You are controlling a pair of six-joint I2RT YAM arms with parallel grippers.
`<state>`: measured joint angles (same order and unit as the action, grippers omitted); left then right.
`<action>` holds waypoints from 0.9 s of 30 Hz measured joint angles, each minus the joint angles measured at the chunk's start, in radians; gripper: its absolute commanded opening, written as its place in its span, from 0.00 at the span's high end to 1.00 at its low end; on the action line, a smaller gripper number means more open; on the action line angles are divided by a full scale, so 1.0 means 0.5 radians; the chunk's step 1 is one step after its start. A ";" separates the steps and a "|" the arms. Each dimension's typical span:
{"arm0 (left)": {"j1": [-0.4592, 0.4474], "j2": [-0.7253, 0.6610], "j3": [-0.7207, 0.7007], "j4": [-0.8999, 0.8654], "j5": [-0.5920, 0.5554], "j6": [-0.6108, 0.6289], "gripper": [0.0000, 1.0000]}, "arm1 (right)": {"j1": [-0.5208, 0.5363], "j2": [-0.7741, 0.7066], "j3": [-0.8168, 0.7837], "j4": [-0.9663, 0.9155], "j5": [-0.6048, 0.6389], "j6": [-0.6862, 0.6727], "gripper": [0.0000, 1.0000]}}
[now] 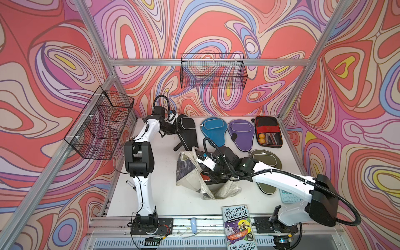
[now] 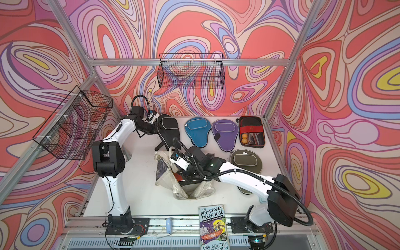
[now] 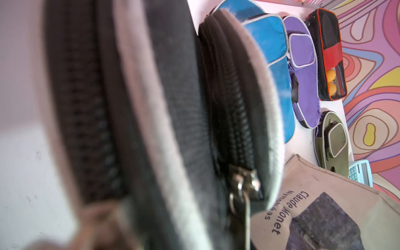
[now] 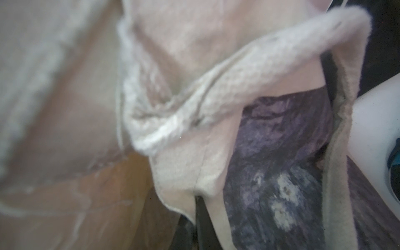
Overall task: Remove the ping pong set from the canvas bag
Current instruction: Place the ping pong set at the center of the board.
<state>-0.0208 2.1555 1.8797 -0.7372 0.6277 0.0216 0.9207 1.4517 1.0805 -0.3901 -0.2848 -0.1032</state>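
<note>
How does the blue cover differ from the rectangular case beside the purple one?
The blue cover is paddle-shaped; the rectangular case is oblong. The blue cover hides its contents; the rectangular case shows orange balls through its front. Both lie flat on the table, outside the canvas bag.

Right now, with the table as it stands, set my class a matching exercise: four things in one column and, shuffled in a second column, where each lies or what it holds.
Things
1. blue cover
2. red-edged case
3. paperback book
4. olive cover

Places or states
A. holds two orange balls
B. lies at the front edge of the table
C. partly hidden under the right arm
D. lies between the black cover and the purple cover

Pairs: 1-D, 2-A, 3-B, 4-C
</note>
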 measured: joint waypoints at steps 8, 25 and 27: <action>0.000 0.207 0.264 -0.111 -0.005 -0.005 1.00 | 0.000 0.008 0.000 0.002 0.002 0.001 1.00; -0.067 0.438 0.692 -0.367 -0.150 0.001 0.91 | 0.000 0.063 0.017 0.001 0.016 -0.015 1.00; -0.073 0.452 0.721 -0.388 -0.167 0.001 0.87 | 0.000 0.063 0.017 0.000 0.017 -0.016 1.00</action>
<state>-0.0574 2.3817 2.2402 -0.9310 0.5442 0.0219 0.9207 1.4834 1.0889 -0.3901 -0.2764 -0.1112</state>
